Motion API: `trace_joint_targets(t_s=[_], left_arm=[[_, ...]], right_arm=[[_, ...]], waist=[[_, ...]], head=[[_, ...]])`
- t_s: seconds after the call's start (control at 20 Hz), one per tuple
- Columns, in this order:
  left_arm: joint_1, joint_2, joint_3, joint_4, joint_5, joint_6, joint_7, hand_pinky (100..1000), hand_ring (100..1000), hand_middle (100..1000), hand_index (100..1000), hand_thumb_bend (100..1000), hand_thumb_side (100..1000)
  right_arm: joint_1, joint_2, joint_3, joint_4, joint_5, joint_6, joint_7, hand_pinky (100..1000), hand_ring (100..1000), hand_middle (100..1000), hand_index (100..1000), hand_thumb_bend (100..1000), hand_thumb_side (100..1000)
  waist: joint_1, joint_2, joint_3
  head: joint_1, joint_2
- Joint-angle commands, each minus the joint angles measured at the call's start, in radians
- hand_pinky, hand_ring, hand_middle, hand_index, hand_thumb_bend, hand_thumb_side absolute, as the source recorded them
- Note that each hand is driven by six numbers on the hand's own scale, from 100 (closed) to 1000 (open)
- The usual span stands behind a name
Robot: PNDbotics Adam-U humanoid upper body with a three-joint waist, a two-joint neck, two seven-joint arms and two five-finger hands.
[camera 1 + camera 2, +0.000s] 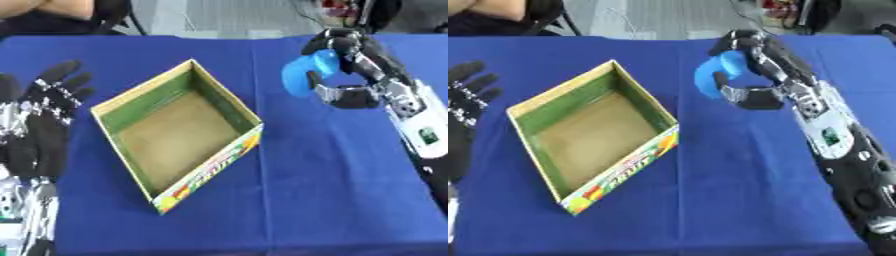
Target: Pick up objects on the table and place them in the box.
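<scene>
Left eye view: counter [332,200] under blue cloth; box [229,104] mid-counter, open, nothing inside. Right robot hand [350,75] curled round blue object [306,74], held right of box, not yet over it. Left robot hand [44,120] idle, fingers straight. Risk: release short of rim, object lands on cloth; object could clip near wall, shift box.

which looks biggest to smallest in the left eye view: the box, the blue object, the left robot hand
1. box, clearly the largest.
2. left robot hand, open at the left edge; it sits nearer the camera, so its rank is less sure.
3. blue object, held in the right robot hand.
</scene>
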Motion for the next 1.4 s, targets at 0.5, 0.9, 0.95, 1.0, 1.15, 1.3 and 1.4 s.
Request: trace_joint_targets(t_s=[0.5, 0.9, 0.95, 1.0, 1.15, 1.3, 1.4], left_arm=[[-0.005, 0.014, -0.013, -0.007, 0.005, 0.001, -0.015, 877, 861, 866, 850, 969, 1000], [-0.011, 0.009, -0.025, -0.009, 0.011, 0.002, -0.027, 878, 863, 866, 849, 969, 1000], [-0.012, 0.009, -0.027, -0.011, 0.012, 0.002, -0.029, 878, 863, 866, 849, 969, 1000], [-0.012, 0.008, -0.028, -0.013, 0.012, 0.002, -0.030, 880, 863, 866, 849, 969, 1000], [-0.015, 0.006, -0.032, -0.018, 0.013, 0.002, -0.033, 893, 863, 864, 849, 969, 1000], [-0.019, 0.004, -0.035, -0.026, 0.016, 0.001, -0.034, 880, 864, 862, 849, 971, 1000], [-0.021, 0.003, -0.036, -0.027, 0.017, 0.002, -0.035, 879, 865, 863, 849, 971, 1000]], right_arm=[[-0.220, 0.118, 0.051, 0.229, 0.078, -0.073, 0.066, 100, 111, 240, 398, 100, 255], [-0.331, 0.203, 0.055, 0.326, 0.139, -0.097, 0.052, 100, 120, 250, 408, 100, 272], [-0.337, 0.211, 0.057, 0.332, 0.146, -0.099, 0.049, 100, 119, 249, 407, 100, 270], [-0.342, 0.217, 0.059, 0.338, 0.153, -0.101, 0.046, 100, 133, 263, 430, 100, 311], [-0.359, 0.241, 0.072, 0.352, 0.185, -0.114, 0.050, 121, 215, 348, 554, 100, 474], [-0.371, 0.256, 0.088, 0.357, 0.258, -0.141, 0.094, 914, 899, 959, 1000, 182, 911], [-0.371, 0.261, 0.089, 0.358, 0.293, -0.156, 0.124, 1000, 1000, 1000, 1000, 253, 968]], waist=[[0.002, -0.010, 0.002], [0.007, -0.008, 0.011], [0.007, -0.007, 0.013], [0.008, -0.007, 0.014], [0.010, -0.006, 0.022], [0.013, -0.006, 0.029], [0.013, -0.006, 0.030]], head=[[-0.037, -0.004], [-0.054, -0.004], [-0.055, -0.004], [-0.055, -0.004], [-0.062, -0.004], [-0.067, -0.004], [-0.065, -0.004]])
